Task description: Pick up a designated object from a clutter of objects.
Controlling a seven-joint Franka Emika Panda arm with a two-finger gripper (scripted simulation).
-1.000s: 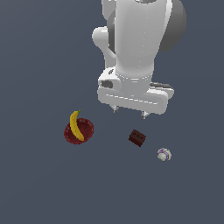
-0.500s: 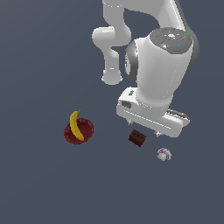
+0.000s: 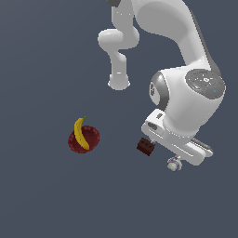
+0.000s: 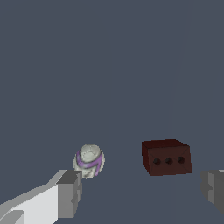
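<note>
My arm has swung down and over toward the exterior view's right since a moment ago, and now my pincer (image 4: 140, 192) hangs low, right by the little white ball with purple stripes (image 3: 174, 164). Before, my hand sat higher, up above the things. Now the ball peeks out just under the edge of my hand in the exterior view. In the wrist view I see my two fingers (image 4: 70, 192) spread wide apart, with nothing held between them. The ball (image 4: 89, 160) sits on the grey tabletop (image 3: 46, 195) close to one finger, not in the middle of the gap. The dark brown block (image 4: 166, 156) sits nearer the other finger, and it is just beside the ball, so both lie in front of my open fingers. That worries me a bit: I think if I close now, I could bump the block or push the ball away. I guess I need to slide over so only the ball is between my fingers, then go lower. The yellow banana (image 3: 81, 133) lies in the dark red bowl (image 3: 90, 142), well apart from all this.
</note>
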